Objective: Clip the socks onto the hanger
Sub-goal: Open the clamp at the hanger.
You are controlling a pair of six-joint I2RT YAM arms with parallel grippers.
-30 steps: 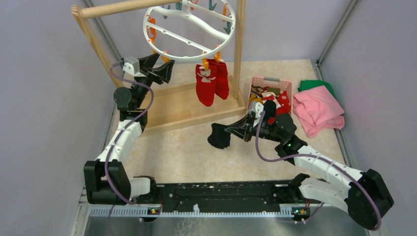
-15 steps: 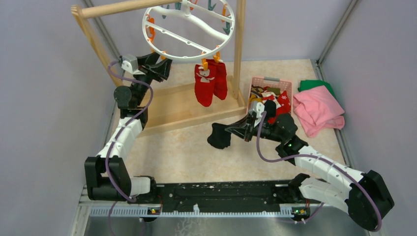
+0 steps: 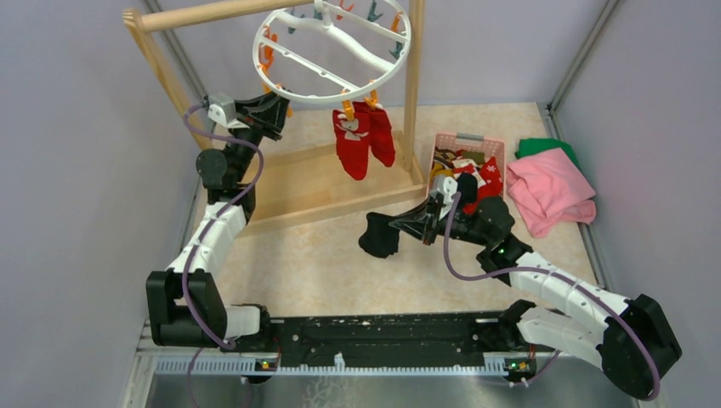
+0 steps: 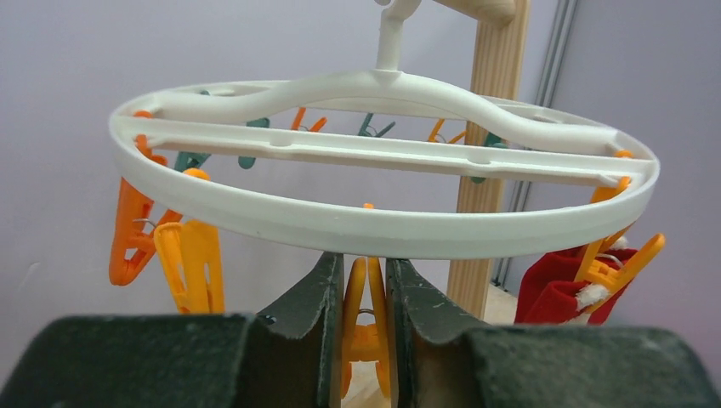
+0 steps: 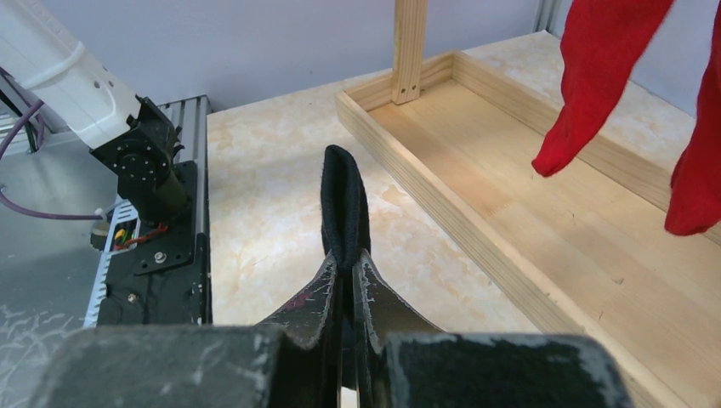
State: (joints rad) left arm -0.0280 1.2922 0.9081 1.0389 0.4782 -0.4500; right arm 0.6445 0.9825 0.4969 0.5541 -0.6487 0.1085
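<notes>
The white ring hanger (image 3: 327,72) hangs from the wooden rack, with orange and teal clips under its rim (image 4: 383,231). Two red socks (image 3: 353,149) with white patterns hang clipped at its near right edge. My left gripper (image 3: 274,109) is raised under the ring's left side. In the left wrist view its fingers (image 4: 366,259) are shut on a dangling orange clip (image 4: 367,331), squeezing its handles together. My right gripper (image 3: 408,223) is shut on a plain black sock (image 3: 378,235) above the table's middle. The sock's cuff stands up between the fingertips (image 5: 349,259).
A pink basket (image 3: 468,140) holding more socks sits right of the rack. Folded pink cloth (image 3: 548,187) and green cloth (image 3: 544,146) lie at the far right. The rack's wooden base tray (image 3: 315,183) and right post (image 3: 414,85) stand between the arms.
My left gripper's jaws have closed from wide open onto the orange clip. The hanger ring has swung slightly to the right. The right arm and black sock have not moved.
</notes>
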